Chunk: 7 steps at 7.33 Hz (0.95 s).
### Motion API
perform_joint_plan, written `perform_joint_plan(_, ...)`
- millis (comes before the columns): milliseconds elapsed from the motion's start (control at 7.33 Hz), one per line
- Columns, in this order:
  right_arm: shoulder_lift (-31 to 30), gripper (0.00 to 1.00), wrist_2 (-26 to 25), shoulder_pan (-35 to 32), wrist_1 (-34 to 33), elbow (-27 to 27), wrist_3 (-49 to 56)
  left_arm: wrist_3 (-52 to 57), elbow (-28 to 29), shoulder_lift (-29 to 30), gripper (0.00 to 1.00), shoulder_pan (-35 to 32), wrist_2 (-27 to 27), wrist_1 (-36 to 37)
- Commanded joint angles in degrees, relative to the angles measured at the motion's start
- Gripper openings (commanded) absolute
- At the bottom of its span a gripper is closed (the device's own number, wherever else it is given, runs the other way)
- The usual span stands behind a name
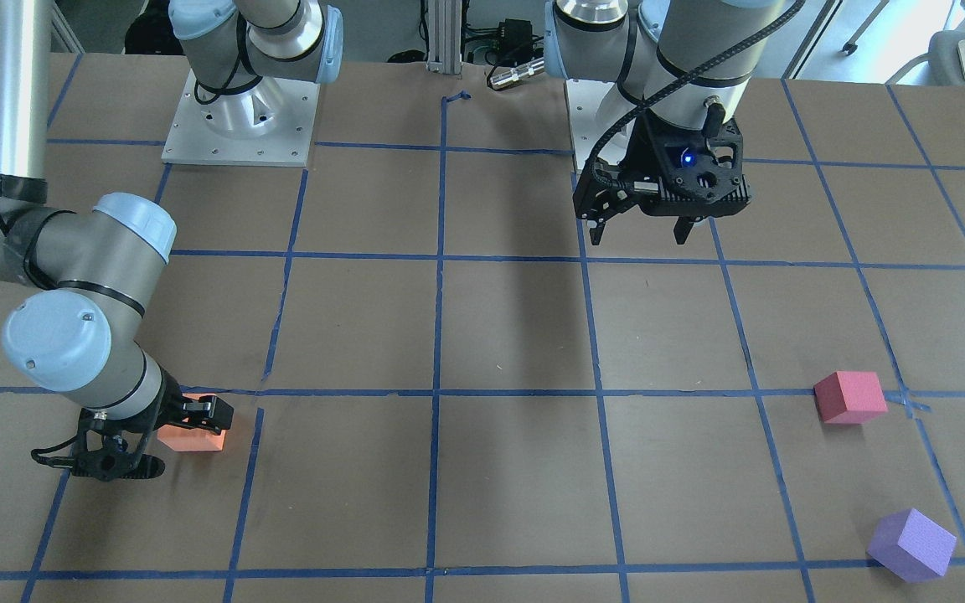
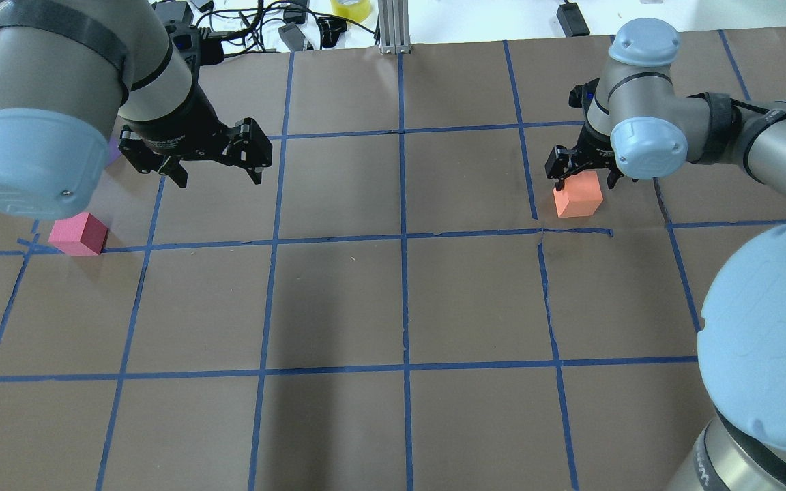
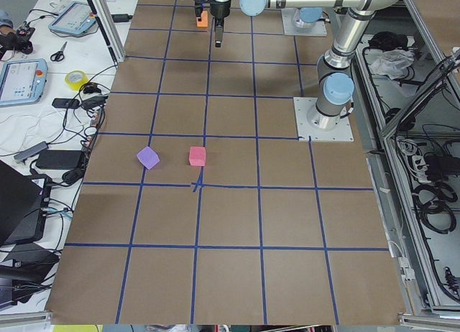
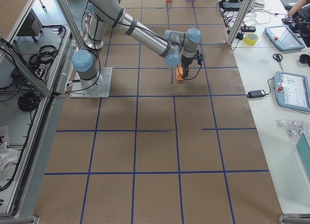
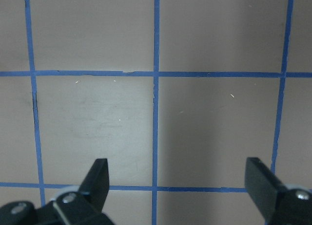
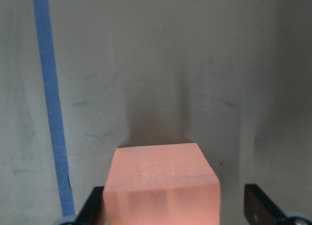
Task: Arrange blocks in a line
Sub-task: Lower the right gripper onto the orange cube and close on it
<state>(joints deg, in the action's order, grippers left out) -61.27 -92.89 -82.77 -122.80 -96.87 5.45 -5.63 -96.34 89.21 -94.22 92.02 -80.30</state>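
Note:
The orange block [image 2: 578,198] sits on the table between the fingers of my right gripper [image 2: 585,183]. In the right wrist view the block [image 6: 163,186] fills the lower middle, with a gap to the right finger [image 6: 261,208], so the gripper [image 6: 175,210] is open around it. The reddish-pink block [image 2: 79,234] lies at the far left on a tape crossing. The purple block [image 1: 911,544] lies beyond it, mostly hidden by my left arm in the overhead view. My left gripper [image 2: 219,181] hangs open and empty above the table, right of both blocks; its wrist view [image 5: 180,186] shows only taped paper.
The table [image 2: 400,307] is brown paper with a blue tape grid. Cables, a tape roll [image 2: 351,8] and devices lie past the far edge. A metal post [image 2: 393,27] stands at the far middle. The arm bases [image 1: 239,126] are bolted to the table on the robot's side.

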Motion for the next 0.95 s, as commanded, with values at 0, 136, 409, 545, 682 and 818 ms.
perform_joint_plan(0,0.7,1.0,0.0,0.1,0.2,-0.1,0.1,0.3,-0.7,0.0,1.0,0.0,0.1,0.1)
perform_joint_plan(136,0.8,0.92,0.0,0.1,0.1,-0.1,0.1,0.0,-0.7,0.0,1.0,-0.1,0.0,0.1)
perform_joint_plan(409,0.9,0.2,4.3,0.1,0.2,0.0,-0.2,0.2,-0.7,-0.2,1.0,-0.1,0.0,0.1)
perform_joint_plan(545,0.9,0.04,4.5,0.1,0.4,0.3,-0.5,0.5,-0.7,0.0,1.0,-0.1,0.2,0.1)
perform_joint_plan(682,0.2,0.0,4.5,0.0,0.5,0.8,-1.6,0.0,-0.8,0.1,1.0,-0.1,1.0,0.6)
perform_joint_plan(818,-0.6,0.0,4.6,-0.6,0.7,1.2,-2.5,0.1,-0.8,0.2,1.0,0.1,1.0,0.8)
